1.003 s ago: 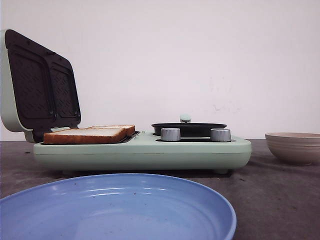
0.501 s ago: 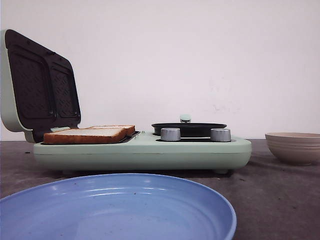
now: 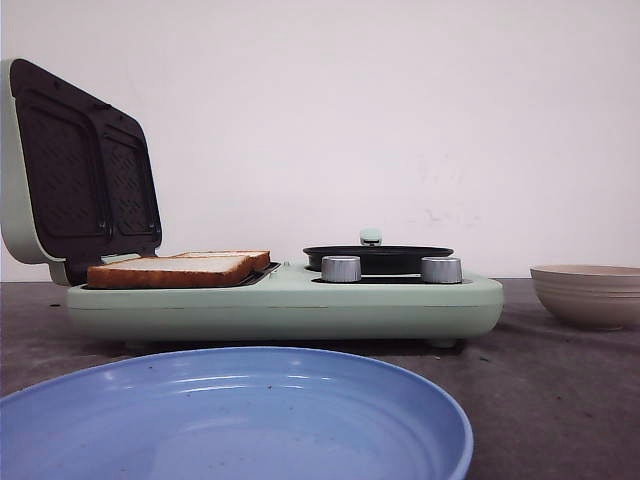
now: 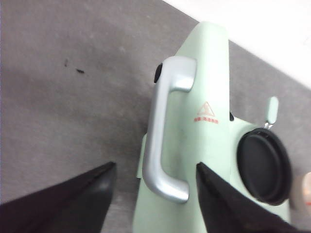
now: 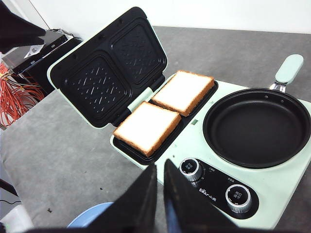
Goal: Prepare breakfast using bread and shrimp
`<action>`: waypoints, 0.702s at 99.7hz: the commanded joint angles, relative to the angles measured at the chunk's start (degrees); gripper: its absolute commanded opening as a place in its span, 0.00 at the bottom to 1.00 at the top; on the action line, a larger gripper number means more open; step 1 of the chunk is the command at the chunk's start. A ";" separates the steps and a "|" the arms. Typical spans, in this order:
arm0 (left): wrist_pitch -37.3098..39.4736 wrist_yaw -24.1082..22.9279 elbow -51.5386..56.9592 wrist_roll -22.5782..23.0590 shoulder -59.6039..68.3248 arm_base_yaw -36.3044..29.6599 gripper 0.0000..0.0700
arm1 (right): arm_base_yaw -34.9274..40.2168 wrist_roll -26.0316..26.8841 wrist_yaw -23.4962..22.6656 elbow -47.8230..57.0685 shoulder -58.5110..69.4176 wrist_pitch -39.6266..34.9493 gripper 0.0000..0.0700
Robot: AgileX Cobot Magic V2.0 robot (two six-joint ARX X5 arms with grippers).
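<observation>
Two square white bread slices (image 5: 165, 111) lie toasting below the nearly clenched, empty right hand (image 5: 159, 194). The left hand (image 4: 154, 182), fingers spread, straddles the mint-green lid's silver handle (image 4: 163, 131); closing it looks next.

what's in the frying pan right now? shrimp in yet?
Nothing: in the right wrist view the black pan is bare, no shrimp. Both bread slices sit on the open sandwich plate beside it. What's under the slices is covered.

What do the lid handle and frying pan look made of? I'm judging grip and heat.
Lid handle: smooth silvery satin finish with soft highlights, metal or metallised plastic, unclear which. Frying pan: matte black inside, likely non-stick coated metal.
</observation>
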 commanded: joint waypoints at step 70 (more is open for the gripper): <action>3.76 10.84 1.51 -4.46 12.59 0.31 0.46 | 0.26 -0.66 -0.24 0.28 0.22 -0.79 0.02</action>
